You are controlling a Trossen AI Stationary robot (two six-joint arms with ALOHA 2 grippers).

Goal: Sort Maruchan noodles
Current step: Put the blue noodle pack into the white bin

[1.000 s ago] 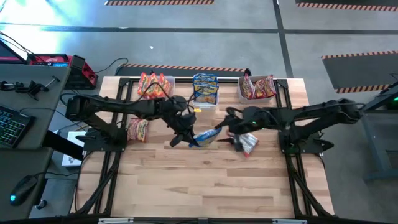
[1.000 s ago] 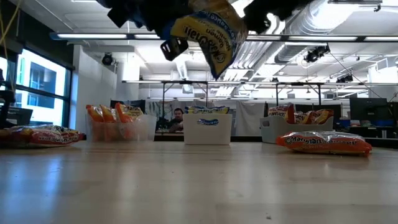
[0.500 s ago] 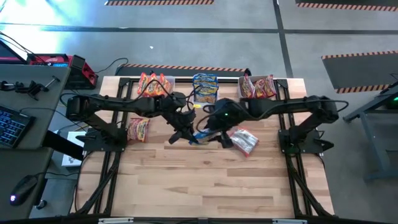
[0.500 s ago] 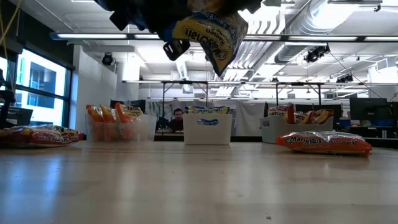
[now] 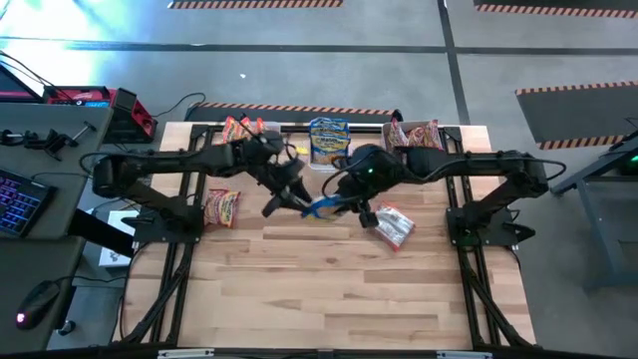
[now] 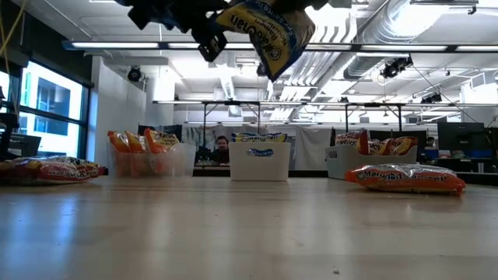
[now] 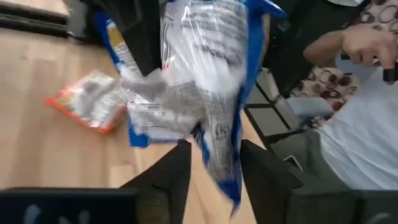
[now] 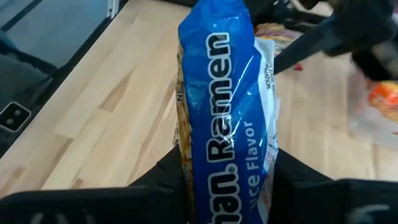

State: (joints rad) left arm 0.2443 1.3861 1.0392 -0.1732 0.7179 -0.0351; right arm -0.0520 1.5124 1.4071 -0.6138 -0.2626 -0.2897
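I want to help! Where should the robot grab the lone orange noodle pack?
Probably from straight above, pinching the orange pack across its narrower width: it lies flat on the table, nothing touching it. Only the right gripper holds the blue packet.

The worktop (image 5: 329, 289) was pale wood in jointed planks, smooth, with a soft sheen that showed as a dull reflection in the low view; the blue-and-white packet (image 8: 224, 118) was thin plastic film, glossy, creased and crinkled, catching highlights along its folds; its back face (image 7: 199, 81) looked whitish and translucent with printed text; the red-and-white packet (image 5: 391, 225) lying on the wood was the same shiny wrapper; the orange packet (image 5: 221, 207) likewise gleamed; the bins (image 6: 259, 162) at the far edge were clear to milky plastic, smooth-walled; both arms and the left tool (image 7: 211, 168) and right tool (image 8: 227, 177) were dark, matt, hard-surfaced; the frame under the worktop (image 5: 469, 289) looked like black metal tubing.
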